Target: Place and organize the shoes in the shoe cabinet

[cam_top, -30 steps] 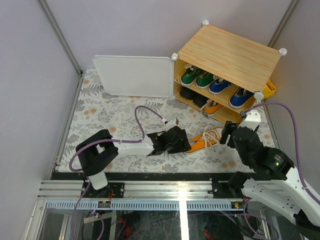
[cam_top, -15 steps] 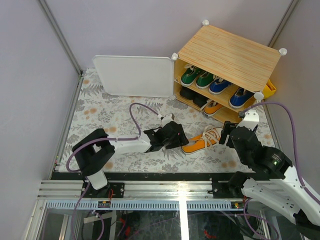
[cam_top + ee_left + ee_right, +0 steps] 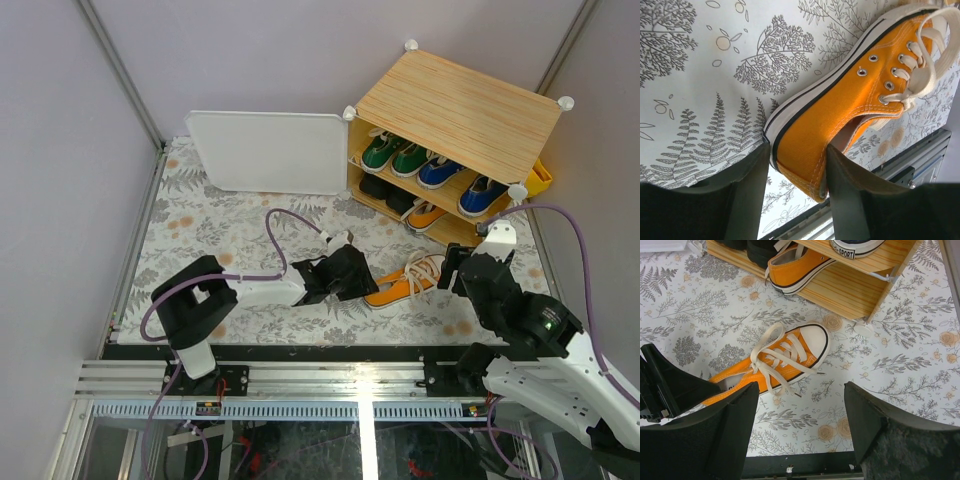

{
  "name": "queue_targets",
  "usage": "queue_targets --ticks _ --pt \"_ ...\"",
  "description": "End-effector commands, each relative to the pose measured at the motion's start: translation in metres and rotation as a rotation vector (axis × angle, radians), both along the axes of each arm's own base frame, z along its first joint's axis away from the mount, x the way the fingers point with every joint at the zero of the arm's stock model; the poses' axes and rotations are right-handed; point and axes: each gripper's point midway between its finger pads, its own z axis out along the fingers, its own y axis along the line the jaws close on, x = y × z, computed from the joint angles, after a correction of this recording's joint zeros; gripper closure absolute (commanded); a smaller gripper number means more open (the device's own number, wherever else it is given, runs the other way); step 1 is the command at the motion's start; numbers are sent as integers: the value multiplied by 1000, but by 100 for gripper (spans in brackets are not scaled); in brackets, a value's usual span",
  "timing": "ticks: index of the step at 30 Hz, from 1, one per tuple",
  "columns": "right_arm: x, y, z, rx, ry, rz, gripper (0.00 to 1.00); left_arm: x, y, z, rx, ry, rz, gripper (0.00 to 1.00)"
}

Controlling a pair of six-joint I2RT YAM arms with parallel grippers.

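Pinching the heel of the loose orange sneaker point(image 3: 850, 110), left gripper point(image 3: 797, 150) has a finger on each side. White door panel point(image 3: 265, 150) stands open, well beyond it. Right gripper point(image 3: 800, 385) is spread, holding nothing; the sneaker's toe lies between it and the shoe cabinet point(image 3: 460, 110). Second orange sneaker point(image 3: 797, 267) sits on the bottom shelf.
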Motion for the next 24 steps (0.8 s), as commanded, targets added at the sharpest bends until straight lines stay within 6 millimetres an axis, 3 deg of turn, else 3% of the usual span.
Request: queue_targets --ticks 1,9,13,18,21,24 --pt "3 4 4 41 -22 -7 24 -15 -16 4 -55 15 -42 54" --pt "3 4 3 40 -22 -8 24 -16 -12 17 -57 -18 -45 49" --pt "4 5 3 42 -24 -6 24 -22 -14 8 -42 -7 -61 53" --pt "4 7 3 47 -22 0 24 -26 -23 -11 -41 28 -83 76" --pt "4 6 3 41 -19 -2 24 -28 -30 -11 -60 43 -103 96" --pt "4 4 5 40 -24 -7 24 -27 -37 2 -94 26 -116 100"
